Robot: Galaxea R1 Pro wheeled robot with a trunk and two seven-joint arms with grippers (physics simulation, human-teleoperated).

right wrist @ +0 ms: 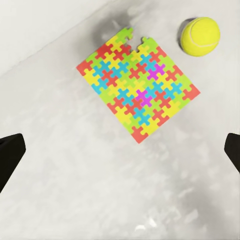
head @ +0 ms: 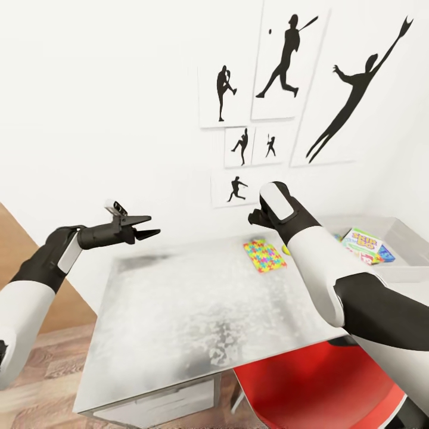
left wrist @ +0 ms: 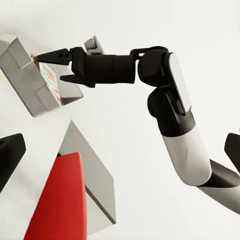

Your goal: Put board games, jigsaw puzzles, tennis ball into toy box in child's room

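Note:
One jigsaw puzzle [head: 264,254] [right wrist: 136,90], a mat of yellow, pink, blue and green pieces, lies flat on the grey table [head: 179,310]. Beside it rests the tennis ball [right wrist: 200,36], half hidden behind my right arm in the head view [head: 286,250]. My right gripper [head: 256,215] [left wrist: 57,67] [right wrist: 120,155] hovers open above the puzzle, holding nothing. At the table's right end stands the toy box [head: 405,229] [left wrist: 27,85], with the SKIP-BO board game [head: 362,239] and a blue one [head: 385,255] inside. My left gripper [head: 147,227] [left wrist: 120,150] is open and empty over the table's far left corner.
A red chair [head: 316,387] [left wrist: 60,200] is pushed under the table's near right side, below my right arm. White drawers [head: 161,405] sit under the tabletop. Black sports silhouettes [head: 286,77] hang on the white wall behind. Wood floor [head: 36,363] shows at the left.

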